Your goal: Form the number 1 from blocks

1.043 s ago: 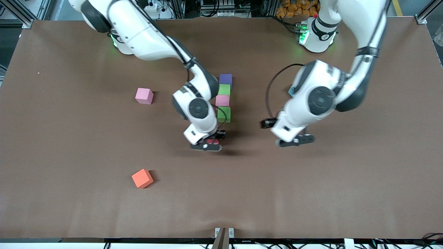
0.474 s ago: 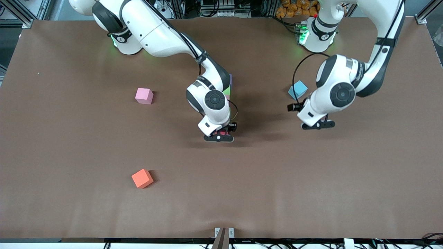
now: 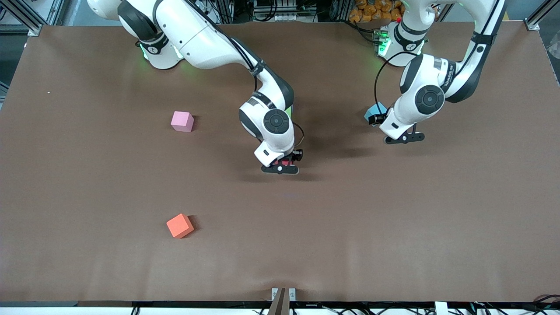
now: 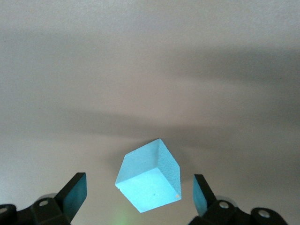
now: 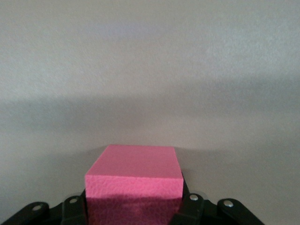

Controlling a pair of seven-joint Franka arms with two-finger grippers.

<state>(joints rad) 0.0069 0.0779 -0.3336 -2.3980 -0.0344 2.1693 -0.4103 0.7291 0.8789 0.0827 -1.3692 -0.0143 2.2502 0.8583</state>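
Left claw [image 3: 400, 139] now open over light blue block [image 3: 375, 113], lowered

Right pincer [image 3: 280, 168] clamped; left pincer [image 3: 404, 138] spread.

I see the red block [image 5: 133, 185] clamped in my right gripper [image 3: 280, 168], the light blue block [image 4: 149, 176] lying skewed between my left gripper's [image 3: 403, 138] spread fingers, pink block [image 3: 182, 121] and orange block [image 3: 179, 225] well apart from both.
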